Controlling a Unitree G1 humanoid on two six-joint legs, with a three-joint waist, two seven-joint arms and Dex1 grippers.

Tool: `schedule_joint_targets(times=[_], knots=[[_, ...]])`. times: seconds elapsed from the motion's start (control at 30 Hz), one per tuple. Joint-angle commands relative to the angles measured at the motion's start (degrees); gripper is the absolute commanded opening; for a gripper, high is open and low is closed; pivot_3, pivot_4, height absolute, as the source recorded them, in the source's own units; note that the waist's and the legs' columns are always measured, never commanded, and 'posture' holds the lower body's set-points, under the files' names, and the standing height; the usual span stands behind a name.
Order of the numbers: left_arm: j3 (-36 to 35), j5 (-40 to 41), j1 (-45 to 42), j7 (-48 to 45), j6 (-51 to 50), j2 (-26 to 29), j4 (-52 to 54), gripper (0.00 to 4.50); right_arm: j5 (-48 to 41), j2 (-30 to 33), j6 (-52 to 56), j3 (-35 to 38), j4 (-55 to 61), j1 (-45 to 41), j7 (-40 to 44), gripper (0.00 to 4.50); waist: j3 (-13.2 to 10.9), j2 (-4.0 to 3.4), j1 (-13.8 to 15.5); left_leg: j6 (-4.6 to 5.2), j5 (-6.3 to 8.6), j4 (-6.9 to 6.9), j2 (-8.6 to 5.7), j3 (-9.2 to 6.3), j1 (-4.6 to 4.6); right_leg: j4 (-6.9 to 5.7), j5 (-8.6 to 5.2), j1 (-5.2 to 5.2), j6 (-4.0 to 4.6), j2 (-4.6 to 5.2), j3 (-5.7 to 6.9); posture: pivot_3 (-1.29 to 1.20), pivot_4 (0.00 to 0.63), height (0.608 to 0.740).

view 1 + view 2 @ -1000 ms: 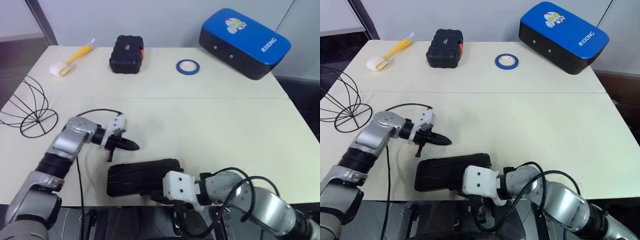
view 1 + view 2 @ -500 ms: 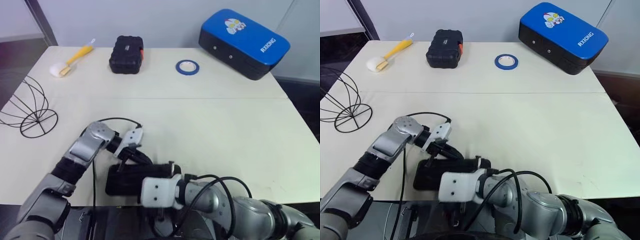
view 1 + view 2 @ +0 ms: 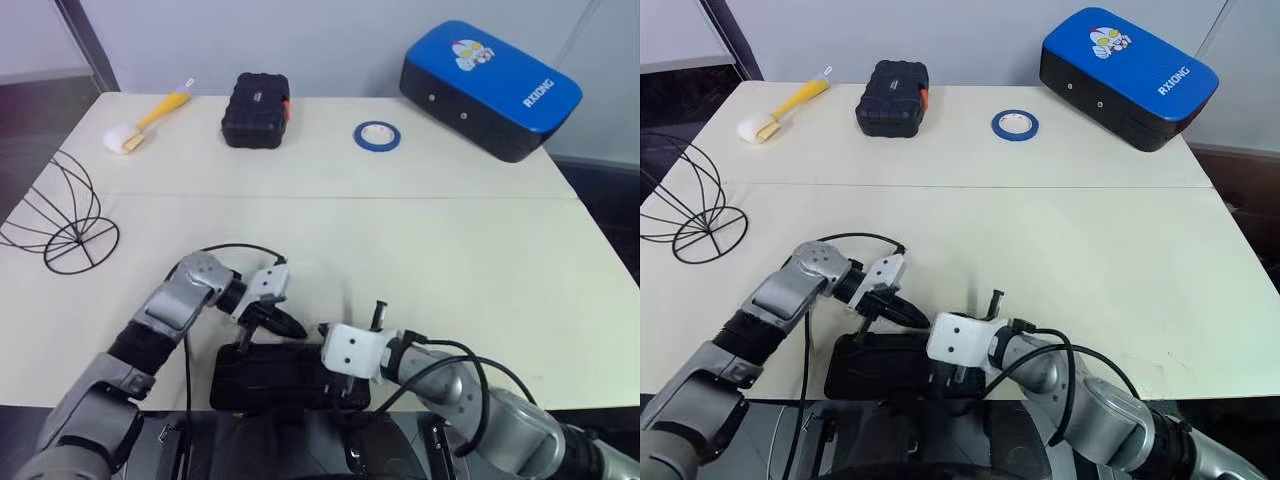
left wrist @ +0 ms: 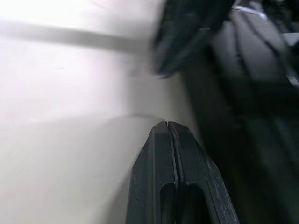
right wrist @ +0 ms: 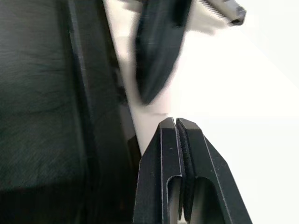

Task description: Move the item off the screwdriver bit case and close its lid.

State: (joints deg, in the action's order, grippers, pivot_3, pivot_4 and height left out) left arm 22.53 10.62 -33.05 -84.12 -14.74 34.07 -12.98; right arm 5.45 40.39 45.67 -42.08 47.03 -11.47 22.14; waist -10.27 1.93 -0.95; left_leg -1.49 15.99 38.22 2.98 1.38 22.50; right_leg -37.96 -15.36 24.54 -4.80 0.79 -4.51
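Nearest to me, the screwdriver bit case [image 3: 270,375] lies at the near edge of the table [image 3: 430,250], and its near long side seems to sit right on that edge. Its long axis runs left to right along the edge, one end toward my left and the other toward my right.

A second ago my left gripper [image 4: 167,125] was out on bare table beyond the case and my right gripper [image 5: 175,122] was down below the near edge. Both have since come in to the case's far long side and now face each other, tips near together. Each claw is pinched fully together and holds nothing.

Nothing rests on top of the case, and it looks flatter than it did, so I judge the item is off and the lid is down. The top is too dark for me to say whether it has latched. If it has not, a press along the far edge is what remains.

Farther out, well apart from all this, stand a small black box with an orange clasp [image 3: 255,108], a roll of blue tape [image 3: 376,135] and a blue hard case [image 3: 490,85].
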Motion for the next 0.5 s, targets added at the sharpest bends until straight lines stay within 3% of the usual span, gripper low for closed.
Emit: schedule_joint_targets(times=[0.03,0.17,0.37,0.5], knots=[[-3.9,0.4,-2.2,2.0,0.5,0.3,-2.0,0.00,-5.9,0.3,-1.6,4.3,6.3,3.5,5.8,0.06,0.0,0.01,0.0,0.00,0.00,0.00,0.00,0.00,0.00,0.00,0.00,0.00,0.00,0.00,0.00,0.00,0.150,0.737],[-5.2,2.0,-1.6,0.2,-1.2,1.9,-0.1,0.00,-13.6,2.3,-2.7,7.5,11.7,8.0,13.3,0.06,0.0,0.01,-0.2,0.00,0.00,-0.01,0.01,-0.03,0.00,-0.01,0.02,0.00,-0.04,-0.02,0.01,0.00,0.150,0.737],[-4.8,2.0,-0.9,-0.8,-1.1,2.4,1.1,0.00,-10.0,2.5,-5.6,8.4,8.1,5.7,13.5,0.06,0.0,0.02,-0.1,0.00,0.00,0.01,0.01,-0.02,-0.01,-0.01,0.00,0.00,0.01,-0.01,0.01,0.00,0.150,0.737],[-5.3,2.8,-0.3,-0.4,-2.3,2.3,2.6,0.00,-14.5,3.0,-3.0,11.2,9.2,6.0,16.6,0.06,0.0,0.01,0.0,0.00,0.00,0.01,0.01,-0.02,0.00,-0.01,0.00,0.00,0.01,-0.01,0.01,0.00,0.150,0.737]])
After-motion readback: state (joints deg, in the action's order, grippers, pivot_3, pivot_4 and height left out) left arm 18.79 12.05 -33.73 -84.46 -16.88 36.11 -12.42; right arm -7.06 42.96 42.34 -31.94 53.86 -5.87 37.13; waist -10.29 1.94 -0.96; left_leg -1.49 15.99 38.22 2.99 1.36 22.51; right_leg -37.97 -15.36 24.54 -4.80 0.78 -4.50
